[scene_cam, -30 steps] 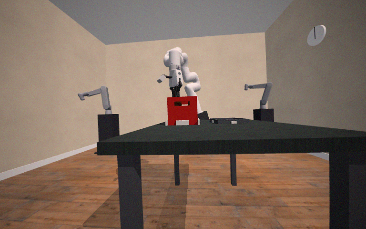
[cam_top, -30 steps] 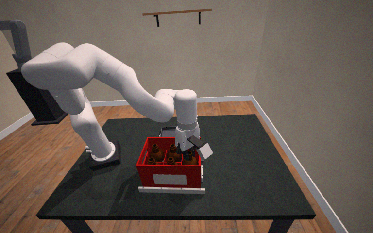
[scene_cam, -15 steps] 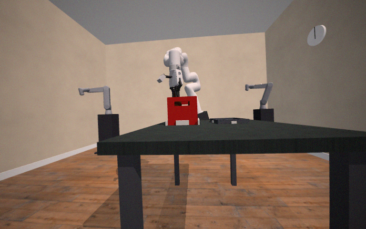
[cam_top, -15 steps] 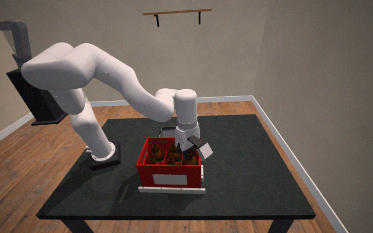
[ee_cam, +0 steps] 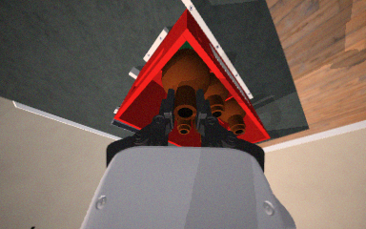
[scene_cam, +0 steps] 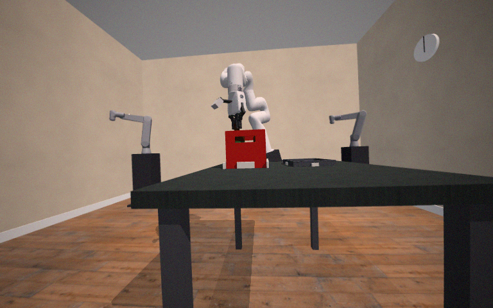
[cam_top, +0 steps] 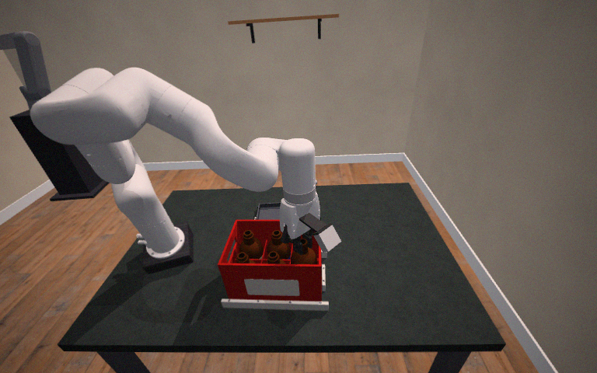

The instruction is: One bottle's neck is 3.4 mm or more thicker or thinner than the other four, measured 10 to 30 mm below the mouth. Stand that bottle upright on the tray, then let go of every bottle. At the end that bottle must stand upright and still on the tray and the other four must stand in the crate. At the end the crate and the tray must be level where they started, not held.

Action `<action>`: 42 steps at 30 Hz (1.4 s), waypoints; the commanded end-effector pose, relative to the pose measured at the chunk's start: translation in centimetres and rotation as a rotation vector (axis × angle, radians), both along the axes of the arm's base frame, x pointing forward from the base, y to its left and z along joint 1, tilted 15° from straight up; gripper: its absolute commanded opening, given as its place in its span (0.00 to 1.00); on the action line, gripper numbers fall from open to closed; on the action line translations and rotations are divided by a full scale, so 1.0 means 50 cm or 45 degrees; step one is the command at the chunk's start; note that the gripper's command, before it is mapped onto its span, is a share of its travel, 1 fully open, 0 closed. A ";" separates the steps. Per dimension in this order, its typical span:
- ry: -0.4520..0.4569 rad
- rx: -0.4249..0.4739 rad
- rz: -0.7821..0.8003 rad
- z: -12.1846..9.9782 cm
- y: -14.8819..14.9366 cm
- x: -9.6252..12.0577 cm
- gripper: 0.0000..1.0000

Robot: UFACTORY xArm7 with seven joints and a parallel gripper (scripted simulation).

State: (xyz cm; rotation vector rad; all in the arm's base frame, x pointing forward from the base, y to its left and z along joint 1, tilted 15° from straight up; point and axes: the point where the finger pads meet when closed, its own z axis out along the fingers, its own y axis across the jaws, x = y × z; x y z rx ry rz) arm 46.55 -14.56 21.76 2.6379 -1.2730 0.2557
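So I've got my gripper (cam_top: 297, 247) (scene_cam: 236, 127) (ee_cam: 185, 97) clamped on the neck of a brown bottle (cam_top: 304, 254) (ee_cam: 186, 76), lower middle of the top view, in the red crate (cam_top: 270, 281) (scene_cam: 245, 150) (ee_cam: 152, 80) with four others around it, and the tray (cam_top: 267, 212) (scene_cam: 309, 162) sits just behind.

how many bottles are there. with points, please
5: all in the red crate (cam_top: 270, 281) (scene_cam: 245, 152) (ee_cam: 143, 92), one (cam_top: 303, 254) (ee_cam: 186, 72) between the gripper's (cam_top: 299, 241) (scene_cam: 236, 128) (ee_cam: 186, 102) fingers, four beside it. Others could be hidden.

Brown wooden wall shelf (cam_top: 286, 19) on black brackets; round white wall clock (scene_cam: 425, 47) with a dark hand.
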 end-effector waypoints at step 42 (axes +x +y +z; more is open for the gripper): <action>-0.005 0.000 0.002 0.059 0.016 -0.002 0.00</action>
